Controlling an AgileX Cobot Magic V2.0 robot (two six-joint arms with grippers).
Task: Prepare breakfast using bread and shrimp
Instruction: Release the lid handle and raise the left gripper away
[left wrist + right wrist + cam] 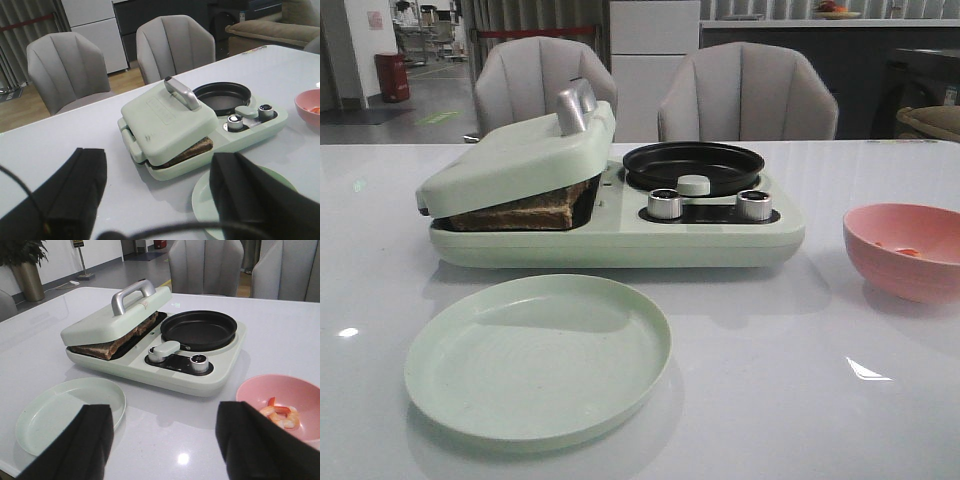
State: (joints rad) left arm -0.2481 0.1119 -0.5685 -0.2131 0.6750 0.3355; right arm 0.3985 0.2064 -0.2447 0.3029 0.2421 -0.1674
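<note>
The bread (525, 212) lies inside the pale green sandwich maker (620, 235), its brown crust showing under the lid (515, 160), which rests ajar on it; the bread (192, 150) (120, 342) shows in both wrist views. The shrimp (280, 416), orange and white, lies in the pink bowl (905, 250) at the right. My left gripper (160, 195) is open above the table, short of the maker, with nothing between its fingers. My right gripper (162, 440) is open too, over bare table between the green plate (65, 410) and the bowl. Neither gripper shows in the front view.
The maker's right half holds a black round pan (693, 165) and two silver knobs (665, 203). A silver handle (575, 105) stands on the lid. An empty green plate (538, 355) sits in front of the maker. Two grey chairs (745, 95) stand behind the table.
</note>
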